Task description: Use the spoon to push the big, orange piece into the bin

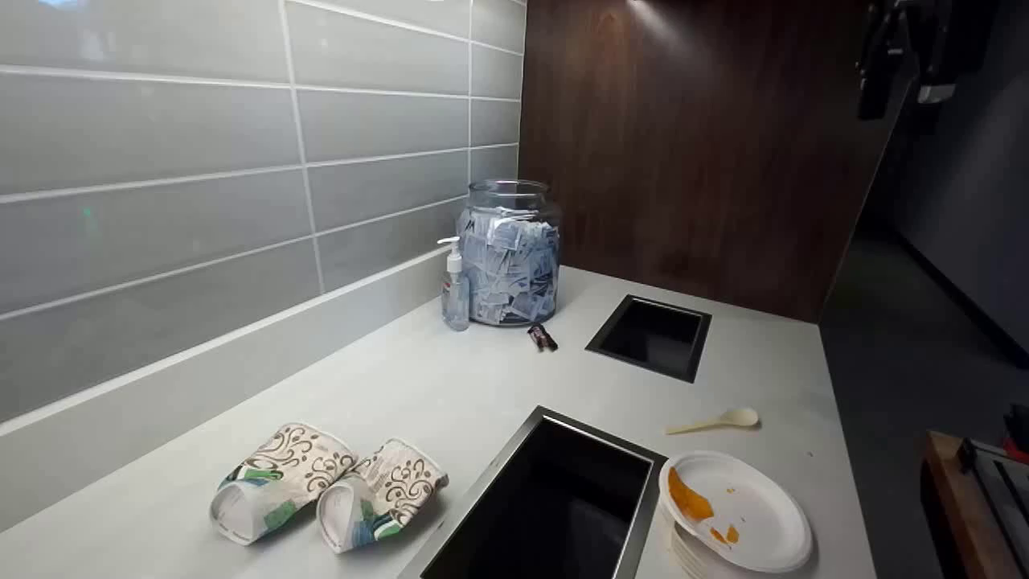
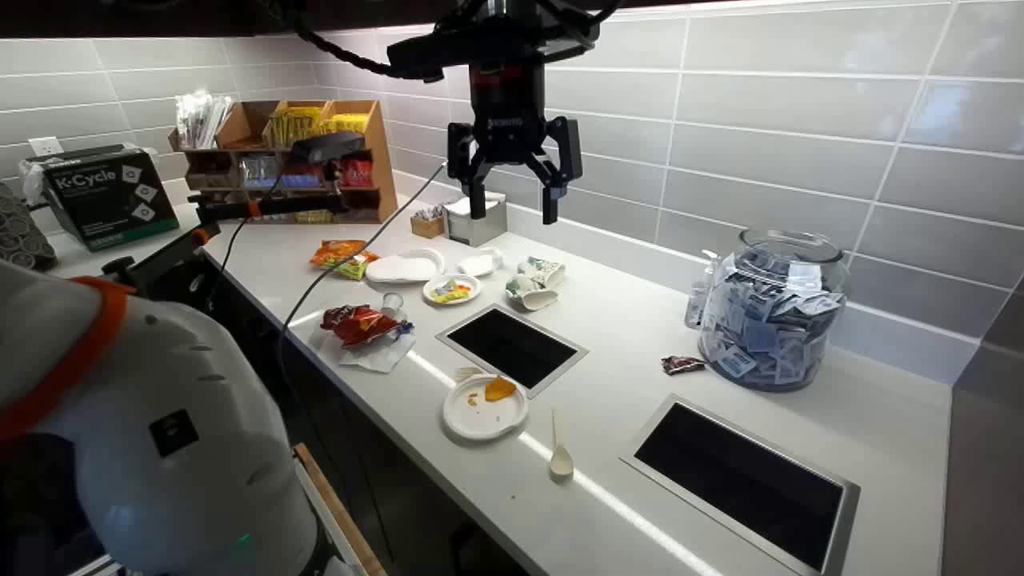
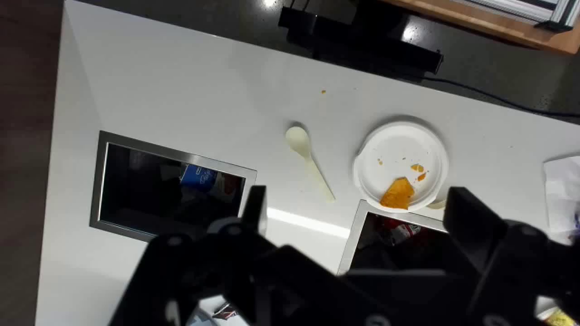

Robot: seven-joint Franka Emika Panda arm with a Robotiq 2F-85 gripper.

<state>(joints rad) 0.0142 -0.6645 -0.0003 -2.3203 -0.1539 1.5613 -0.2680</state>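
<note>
The end effector (image 2: 514, 210) hung high over the table (image 3: 204, 90), its fingers wide apart with nothing between them, presumably because the spoon (image 3: 308, 156) had yet to be taken. In the wrist view the spoon lay at nine o'clock from the plate (image 3: 389, 147), bowl towards eleven and handle towards five, with bare surface either side of the handle to admit a pinch. The big orange piece (image 3: 398, 194) sat on the plate at six o'clock, by the edge nearest the bin (image 3: 355, 235), as I judged it; a similar opening (image 3: 181, 156) lay farther off at nine. That placing seemed to favour a short push over the lip. Whether the plate touched the bin's rim or overlapped it, I could not tell.
</note>
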